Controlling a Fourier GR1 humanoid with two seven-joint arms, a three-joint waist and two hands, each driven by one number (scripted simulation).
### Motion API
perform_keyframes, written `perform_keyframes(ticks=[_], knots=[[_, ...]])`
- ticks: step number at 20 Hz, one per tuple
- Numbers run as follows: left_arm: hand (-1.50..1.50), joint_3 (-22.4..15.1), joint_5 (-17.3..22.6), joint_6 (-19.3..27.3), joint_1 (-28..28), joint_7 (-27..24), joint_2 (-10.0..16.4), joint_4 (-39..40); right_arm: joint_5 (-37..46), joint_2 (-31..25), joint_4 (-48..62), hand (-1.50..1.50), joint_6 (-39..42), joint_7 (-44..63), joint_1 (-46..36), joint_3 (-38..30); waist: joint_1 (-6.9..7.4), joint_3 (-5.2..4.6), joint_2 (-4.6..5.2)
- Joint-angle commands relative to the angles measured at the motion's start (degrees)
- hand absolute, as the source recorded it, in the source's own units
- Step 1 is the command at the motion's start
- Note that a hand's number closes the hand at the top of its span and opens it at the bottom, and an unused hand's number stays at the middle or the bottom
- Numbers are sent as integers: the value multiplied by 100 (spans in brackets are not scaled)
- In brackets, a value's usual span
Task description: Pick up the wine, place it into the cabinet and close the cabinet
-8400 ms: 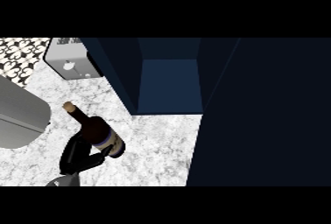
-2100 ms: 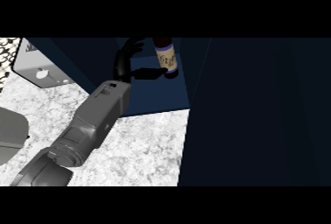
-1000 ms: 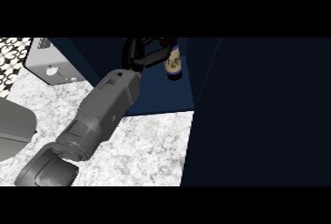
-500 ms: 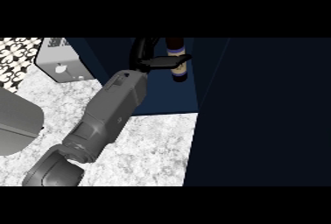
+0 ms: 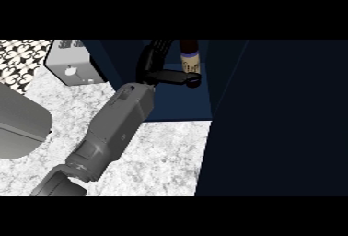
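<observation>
The wine bottle (image 5: 189,56) now stands upright well inside the open cabinet (image 5: 178,108), no longer tilted. The left hand (image 5: 158,70) still curls beside it, thumb hooked across its lower end. Shutting the door (image 5: 285,120) remains.

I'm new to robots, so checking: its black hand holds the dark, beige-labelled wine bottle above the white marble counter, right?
Not quite. The head view shows the black left hand has let go of the dark, beige-labelled wine bottle inside the open dark blue cabinet, not above the white marble counter.
</observation>
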Motion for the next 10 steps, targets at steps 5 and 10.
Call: perform_keyframes(ticks=[5,10], knots=[[-150,-928,640,-140,1221,370,-3,-1574,-18,-52,-951,-150,-132,606,72,160,142,-5,-35],[-150,-1145,605,237,1901,766,-3,-2672,-13,-159,-1212,-150,-234,472,446,116,228,0,-79]])
